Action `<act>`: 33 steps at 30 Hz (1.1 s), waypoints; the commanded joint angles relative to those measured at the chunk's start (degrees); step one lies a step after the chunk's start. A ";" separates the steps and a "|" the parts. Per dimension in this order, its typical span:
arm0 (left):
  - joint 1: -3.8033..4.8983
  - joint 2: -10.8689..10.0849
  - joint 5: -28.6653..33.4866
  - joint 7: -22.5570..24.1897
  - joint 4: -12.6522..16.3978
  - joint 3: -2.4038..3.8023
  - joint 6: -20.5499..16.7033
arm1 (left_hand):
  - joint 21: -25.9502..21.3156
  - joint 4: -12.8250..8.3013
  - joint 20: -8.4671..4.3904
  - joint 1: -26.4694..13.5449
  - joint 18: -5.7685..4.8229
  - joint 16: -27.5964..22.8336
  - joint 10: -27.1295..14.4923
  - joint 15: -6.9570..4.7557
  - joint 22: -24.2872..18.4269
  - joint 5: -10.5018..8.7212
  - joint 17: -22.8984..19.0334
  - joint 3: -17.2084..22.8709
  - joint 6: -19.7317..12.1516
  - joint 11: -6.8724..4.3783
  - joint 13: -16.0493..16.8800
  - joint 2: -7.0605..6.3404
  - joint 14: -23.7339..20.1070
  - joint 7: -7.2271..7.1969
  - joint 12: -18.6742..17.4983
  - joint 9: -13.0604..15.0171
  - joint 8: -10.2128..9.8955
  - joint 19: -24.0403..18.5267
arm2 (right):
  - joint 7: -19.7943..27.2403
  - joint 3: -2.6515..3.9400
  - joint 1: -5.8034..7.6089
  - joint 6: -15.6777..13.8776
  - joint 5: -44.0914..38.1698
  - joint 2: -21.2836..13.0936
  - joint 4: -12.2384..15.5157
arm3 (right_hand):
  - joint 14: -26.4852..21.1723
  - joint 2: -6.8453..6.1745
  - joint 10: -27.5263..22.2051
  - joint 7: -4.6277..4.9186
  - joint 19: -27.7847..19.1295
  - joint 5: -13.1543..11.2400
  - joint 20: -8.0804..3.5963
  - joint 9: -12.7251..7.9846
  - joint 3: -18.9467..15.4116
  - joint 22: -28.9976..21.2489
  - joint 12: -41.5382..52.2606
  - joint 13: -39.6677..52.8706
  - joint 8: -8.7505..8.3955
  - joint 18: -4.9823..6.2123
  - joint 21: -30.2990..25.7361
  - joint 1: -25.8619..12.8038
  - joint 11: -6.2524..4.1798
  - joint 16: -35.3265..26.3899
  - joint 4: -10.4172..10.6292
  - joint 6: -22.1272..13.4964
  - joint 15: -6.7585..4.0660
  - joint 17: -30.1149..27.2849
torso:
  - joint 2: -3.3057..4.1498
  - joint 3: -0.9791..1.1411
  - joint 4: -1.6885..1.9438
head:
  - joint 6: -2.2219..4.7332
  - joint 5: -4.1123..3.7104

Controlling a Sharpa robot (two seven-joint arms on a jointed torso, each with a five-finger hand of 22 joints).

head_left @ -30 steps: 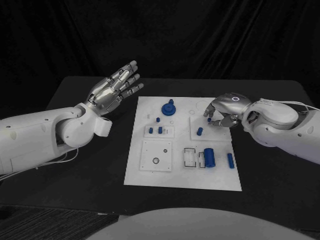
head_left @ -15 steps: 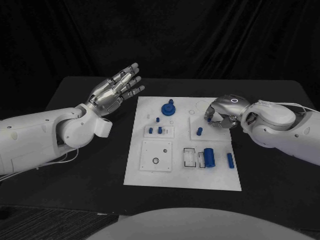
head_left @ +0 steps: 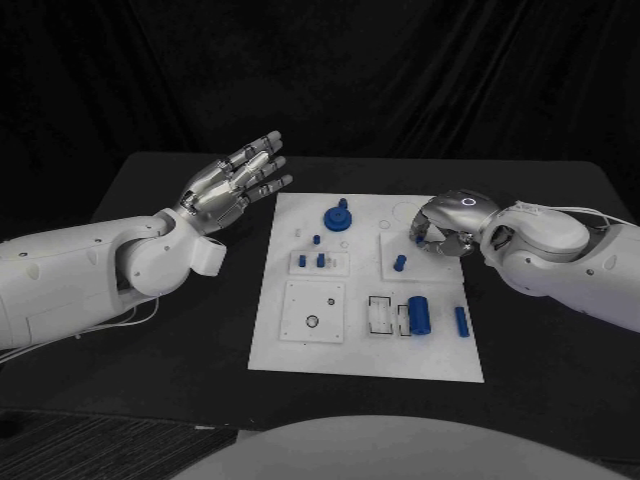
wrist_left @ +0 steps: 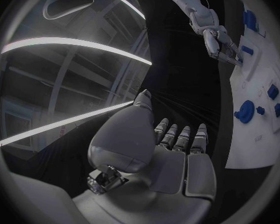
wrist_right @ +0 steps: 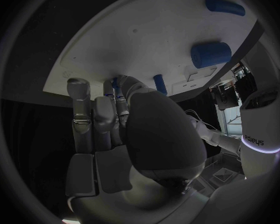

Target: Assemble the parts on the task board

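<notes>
The white task board lies in the middle of the black table. On it are a round blue knob, small blue pegs, a single peg, a thick blue cylinder and a short blue bar. My right hand is curled down over the board's upper right part. In the right wrist view its thumb meets the fingertips on the board, with a sliver of a small blue part pinched between them. My left hand is raised left of the board, with its fingers spread and nothing in them.
The board has empty rectangular slots beside the cylinder and a square plate with a ring hole. Black table surface surrounds the board on all sides, with a dark curtain behind.
My right hand has stayed nearly still over the board's upper right part. My left hand has drifted a little toward the board and stays spread.
</notes>
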 commanded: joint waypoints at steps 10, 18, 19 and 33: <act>-0.23 0.08 0.36 -0.26 -0.01 0.05 0.80 | 0.28 -2.09 0.77 1.87 0.55 0.66 0.06 0.71 0.17 2.99 0.16 0.15 1.80 0.34 0.13 0.42 0.13 1.44 0.81 0.31 0.93 0.23 | 0.18 -0.04 -0.29 -5.91 -0.10 -0.69 0.45 | -0.21 0.89 2.02 -0.12 -0.36 -7.34 -0.80 1.81 2.63 4.48 0.09 0.01 0.36 0.50 0.41 1.86 -0.38 -0.86 -2.90 0.89 -0.62 -0.69 | -0.01 0.00 0.02 | 0.00 0.39; -0.25 -0.06 0.36 -0.57 -0.01 0.05 0.55 | 0.29 -2.49 0.81 2.06 0.55 0.75 0.08 0.75 0.17 3.77 0.17 0.18 1.99 0.19 0.15 0.52 0.16 1.81 0.96 0.34 1.08 0.29 | -0.25 -0.03 1.56 -8.07 0.08 -2.93 3.88 | -0.29 0.70 2.08 -0.12 -0.42 -7.62 -0.79 1.90 2.88 4.45 0.02 -0.02 0.27 0.50 0.38 1.63 -0.37 -1.10 -2.93 0.82 -0.60 -0.96 | -0.02 -0.03 0.02 | 0.00 0.54; -0.25 -0.06 0.36 -0.62 -0.03 0.05 0.52 | 0.29 -2.49 0.81 2.06 0.55 0.75 0.08 0.75 0.17 3.77 0.17 0.18 1.99 0.19 0.15 0.52 0.16 1.81 0.96 0.34 1.08 0.29 | -0.40 -0.03 2.19 -8.20 0.44 -3.34 4.65 | -0.29 0.66 2.09 -0.12 -0.43 -7.65 -0.79 1.91 2.91 4.45 0.01 -0.03 0.26 0.50 0.39 1.59 -0.37 -1.12 -2.93 0.80 -0.60 -0.99 | -0.04 -0.02 -0.01 | 0.00 0.57; -0.30 0.70 0.36 -1.33 -0.63 0.05 0.63 | 0.27 -2.69 0.79 2.14 0.55 0.72 0.10 0.73 0.01 4.19 0.15 0.22 2.12 0.14 0.16 0.63 0.12 2.01 1.04 0.36 1.18 0.27 | -2.76 -0.03 8.77 -4.63 3.36 -6.02 15.15 | -0.51 0.02 1.87 -0.04 -0.79 -8.49 -0.69 2.07 3.77 4.30 -0.45 -0.20 -0.30 0.57 -0.10 0.88 -0.24 -1.60 -2.93 0.24 -0.48 -1.52 | -0.06 -0.02 0.00 | 0.00 0.52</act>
